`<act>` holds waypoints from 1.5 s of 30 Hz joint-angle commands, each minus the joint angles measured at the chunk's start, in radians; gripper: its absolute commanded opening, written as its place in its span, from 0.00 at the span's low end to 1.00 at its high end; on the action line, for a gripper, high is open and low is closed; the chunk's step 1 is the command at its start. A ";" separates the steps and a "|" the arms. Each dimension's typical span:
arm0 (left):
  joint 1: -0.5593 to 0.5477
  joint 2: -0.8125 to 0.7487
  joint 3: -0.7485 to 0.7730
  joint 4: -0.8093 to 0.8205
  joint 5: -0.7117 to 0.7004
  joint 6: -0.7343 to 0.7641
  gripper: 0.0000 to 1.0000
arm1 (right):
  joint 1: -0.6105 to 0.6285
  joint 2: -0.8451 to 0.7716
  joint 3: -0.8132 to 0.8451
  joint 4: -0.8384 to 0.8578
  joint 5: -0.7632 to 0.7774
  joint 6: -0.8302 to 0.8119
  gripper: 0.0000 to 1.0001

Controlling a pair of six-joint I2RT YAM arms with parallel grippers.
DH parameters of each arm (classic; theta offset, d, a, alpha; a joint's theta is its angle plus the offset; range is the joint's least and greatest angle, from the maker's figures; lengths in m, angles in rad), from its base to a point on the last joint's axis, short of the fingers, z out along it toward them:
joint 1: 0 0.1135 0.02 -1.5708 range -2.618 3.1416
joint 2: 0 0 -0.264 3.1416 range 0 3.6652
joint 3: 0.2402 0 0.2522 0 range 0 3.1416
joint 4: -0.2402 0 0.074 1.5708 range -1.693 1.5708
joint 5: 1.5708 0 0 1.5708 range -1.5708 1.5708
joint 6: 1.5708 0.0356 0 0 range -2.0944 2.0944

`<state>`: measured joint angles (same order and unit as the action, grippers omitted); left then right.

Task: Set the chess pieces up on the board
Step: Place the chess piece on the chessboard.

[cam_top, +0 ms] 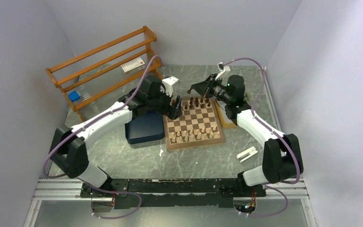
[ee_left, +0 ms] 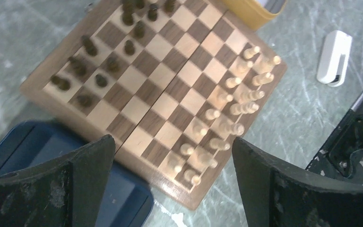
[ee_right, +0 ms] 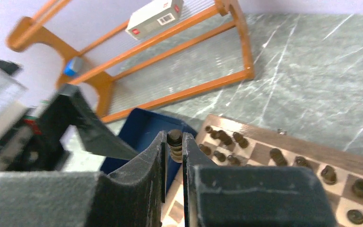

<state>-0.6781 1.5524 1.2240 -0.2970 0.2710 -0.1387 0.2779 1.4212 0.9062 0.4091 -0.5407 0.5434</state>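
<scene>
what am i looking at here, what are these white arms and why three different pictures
These are two robot arms bolted to a table edge. The wide picture comes from a fixed camera above. The other two come from a camera on each wrist, looking past its own pincer. On the table lie a wooden chessboard with dark pieces and pale pieces in rows, a dark blue tray, an orange rack and a small white object. The left pincer stands wide open and empty by the board. The right pincer is shut on one dark chess piece.
</scene>
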 commanded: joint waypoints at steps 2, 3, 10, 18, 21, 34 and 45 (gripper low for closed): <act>0.033 -0.175 -0.056 -0.114 -0.186 0.008 0.98 | 0.100 0.057 0.031 0.033 0.265 -0.305 0.00; 0.036 -0.209 -0.076 -0.117 -0.212 0.016 0.98 | 0.122 0.076 0.034 0.046 0.300 -0.342 0.00; 0.036 -0.377 -0.172 -0.171 -0.360 0.089 0.98 | 0.234 0.230 0.107 0.035 0.492 -0.546 0.00; 0.035 -0.508 -0.280 -0.101 -0.458 0.108 0.98 | 0.283 0.324 0.087 0.129 0.633 -0.644 0.00; 0.035 -0.519 -0.279 -0.102 -0.458 0.108 0.98 | 0.284 0.351 0.098 0.135 0.649 -0.635 0.00; 0.036 -0.514 -0.273 -0.111 -0.463 0.114 0.98 | 0.284 0.422 0.078 0.198 0.643 -0.545 0.00; 0.035 -0.510 -0.275 -0.110 -0.462 0.114 0.98 | 0.285 0.423 0.041 0.193 0.656 -0.516 0.00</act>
<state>-0.6430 1.0466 0.9443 -0.4168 -0.1761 -0.0376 0.5583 1.8313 0.9680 0.5716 0.0872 0.0143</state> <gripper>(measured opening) 0.979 0.152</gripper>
